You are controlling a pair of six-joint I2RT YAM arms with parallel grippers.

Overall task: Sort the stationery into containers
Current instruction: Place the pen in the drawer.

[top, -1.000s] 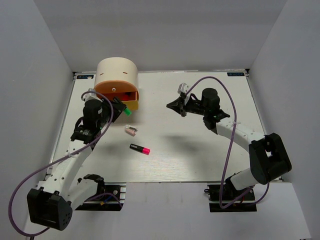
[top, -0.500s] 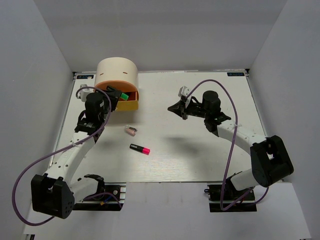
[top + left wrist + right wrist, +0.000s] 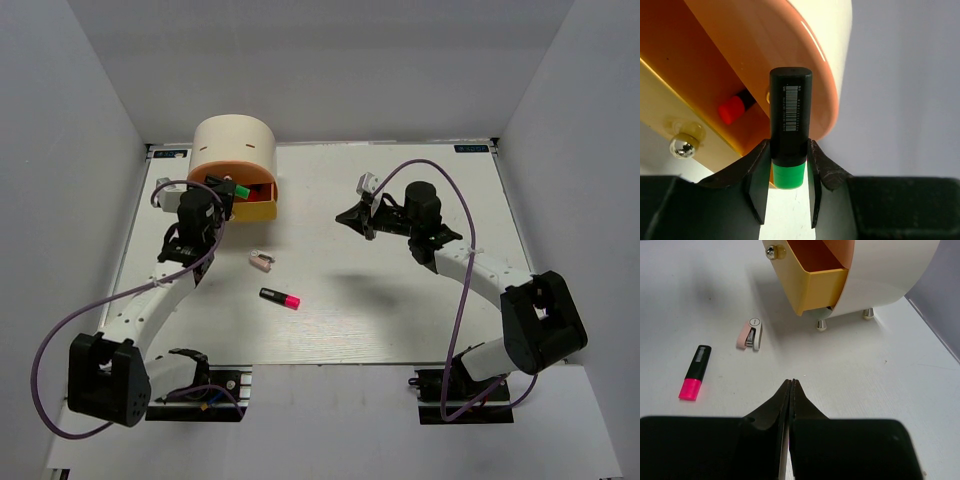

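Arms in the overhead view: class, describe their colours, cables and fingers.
Left arm and right arm match: white links, black joint housings and bases. A loose purple cable loops along each. The fingers are matte black, flat and tapered.

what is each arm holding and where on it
Left gripper holds the green-capped highlighter, fingers clamped at its cap end. Right gripper is shut, holding nothing.

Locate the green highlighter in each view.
Top external: green highlighter upper left, at the drawer unit's open front.
Left wrist: centre, clamped in the left gripper.
Right wrist: not in view.
Shared landmark: yellow drawer.
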